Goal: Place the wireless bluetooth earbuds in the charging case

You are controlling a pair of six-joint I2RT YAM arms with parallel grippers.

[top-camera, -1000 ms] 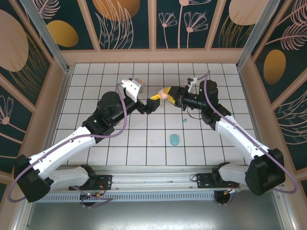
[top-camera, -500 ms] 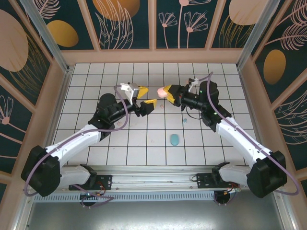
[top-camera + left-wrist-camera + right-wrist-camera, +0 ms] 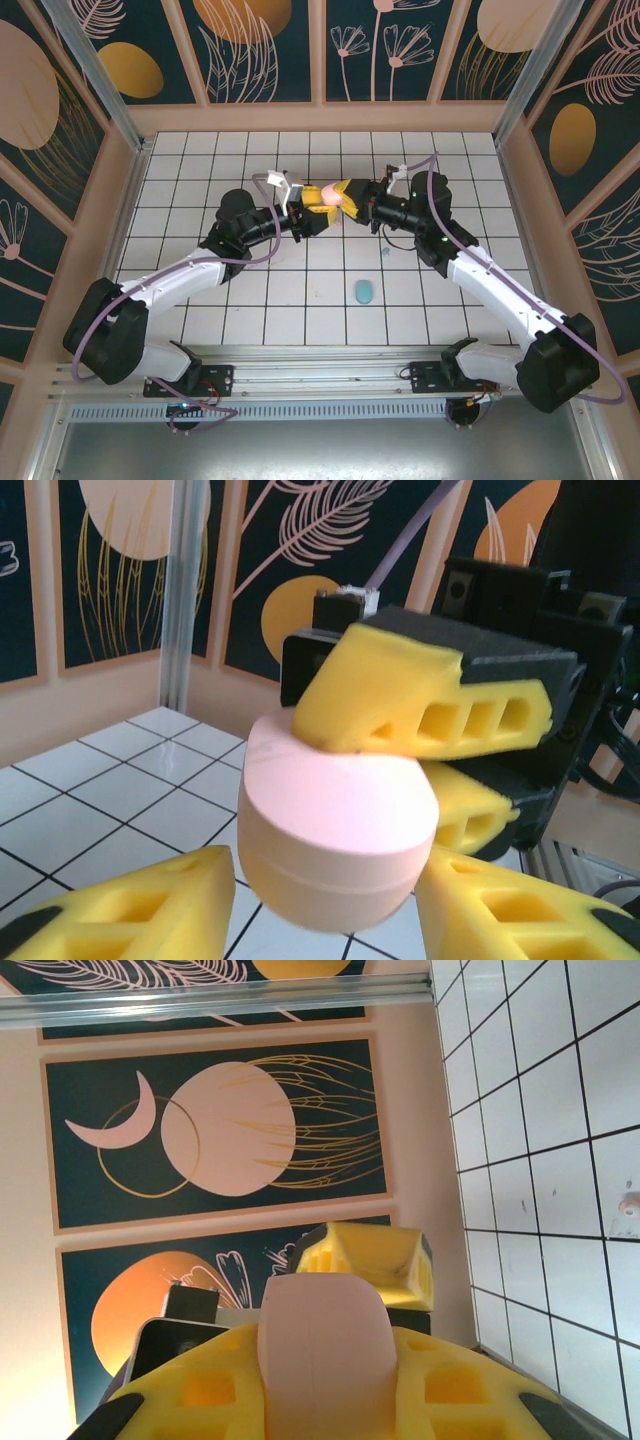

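The pink charging case (image 3: 328, 193) hangs in the air over the middle of the floor, lid closed. My right gripper (image 3: 350, 192) is shut on it from the right, its yellow fingers (image 3: 420, 695) clamping the case's top and underside. My left gripper (image 3: 311, 203) comes in from the left, one finger against each side of the case (image 3: 340, 810). From the right wrist the case (image 3: 322, 1340) sits between the right gripper (image 3: 325, 1385) pads. A light blue earbud (image 3: 385, 252) lies on the tiles, and a tiny pink earbud (image 3: 628, 1203) lies farther off.
A teal oval case (image 3: 363, 291) rests on the white tiled floor (image 3: 250, 300) in front of the arms. Patterned walls (image 3: 320, 50) with a wooden rim enclose the floor on three sides.
The left arm has swung down and right to the case. Its jaws have gone from wide open to narrowed around the case. The right gripper has kept its hold, shifting slightly left.
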